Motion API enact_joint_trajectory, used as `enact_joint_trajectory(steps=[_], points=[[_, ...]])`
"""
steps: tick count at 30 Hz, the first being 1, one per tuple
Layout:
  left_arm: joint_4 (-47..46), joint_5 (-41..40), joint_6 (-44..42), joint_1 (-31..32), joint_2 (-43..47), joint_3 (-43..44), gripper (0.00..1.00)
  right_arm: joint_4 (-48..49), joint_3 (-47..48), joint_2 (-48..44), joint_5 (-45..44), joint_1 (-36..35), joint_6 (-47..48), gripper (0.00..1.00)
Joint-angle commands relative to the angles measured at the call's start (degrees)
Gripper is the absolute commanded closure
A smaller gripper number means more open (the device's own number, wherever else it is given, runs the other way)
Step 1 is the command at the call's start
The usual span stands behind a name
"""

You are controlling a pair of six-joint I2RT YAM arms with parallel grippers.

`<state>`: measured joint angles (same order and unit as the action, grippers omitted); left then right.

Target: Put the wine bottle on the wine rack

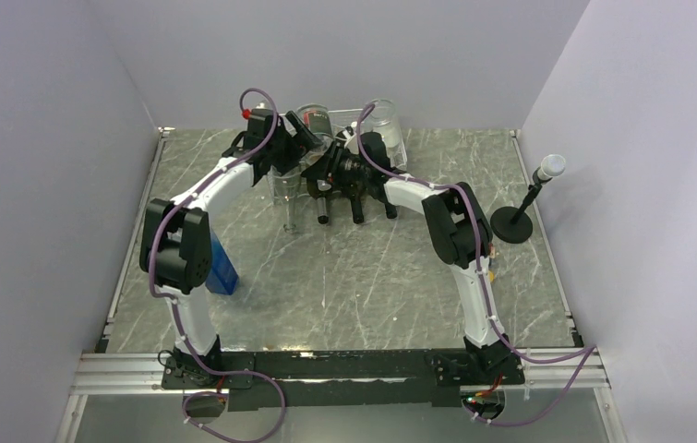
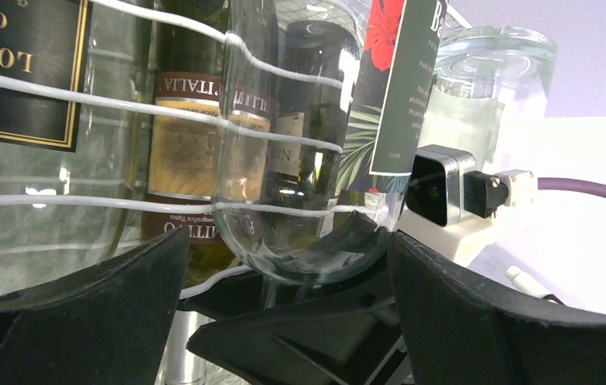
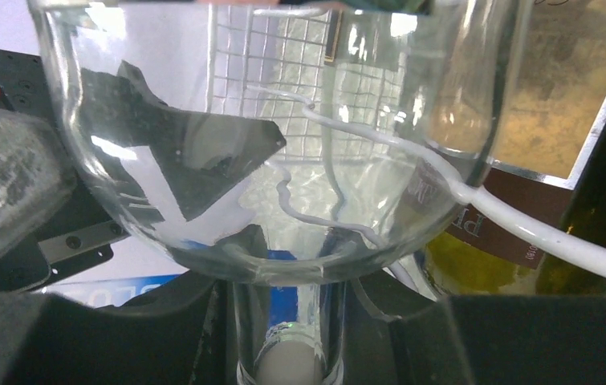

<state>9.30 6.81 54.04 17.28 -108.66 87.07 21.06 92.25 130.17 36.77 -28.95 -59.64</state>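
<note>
The right gripper (image 3: 287,325) was clamped on the neck of the clear wine bottle (image 3: 267,200), low in the centre of its wrist view. The left gripper (image 2: 287,249) stood wide apart around the bottle's shoulder, touching nothing. The bottle's body lay among the white wires of the rack (image 3: 540,230), beside dark labelled bottles (image 2: 187,152). The step probably called for sliding it level along its cradle and letting go only once the wires bore its weight, lest it roll against its neighbours.
</note>
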Motion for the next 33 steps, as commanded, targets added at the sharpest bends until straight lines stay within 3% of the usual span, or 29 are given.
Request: enact_joint_trajectory(steps=[1, 10, 22, 33], points=[[-1.13, -1.9, -1.33, -0.4, 5.04, 0.07, 0.02, 9.68, 0.21, -4.17, 3.22, -0.22, 3.07, 1.0], [-2.19, -6.54, -2.91, -0.4, 14.95, -0.92, 0.01, 15.87, -1.85, -10.6, 4.04, 0.68, 1.9, 1.0], [-2.82, -6.63, -3.83, -0.4, 25.19, -4.53, 0.01, 25.94, -6.64, -15.55, 3.48, 3.21, -2.97, 1.0], [-2.46, -6.61, -4.85, -0.4, 30.44, -7.32, 0.01, 26.61, -11.42, -19.91, 1.79, 6.18, -2.82, 1.0]])
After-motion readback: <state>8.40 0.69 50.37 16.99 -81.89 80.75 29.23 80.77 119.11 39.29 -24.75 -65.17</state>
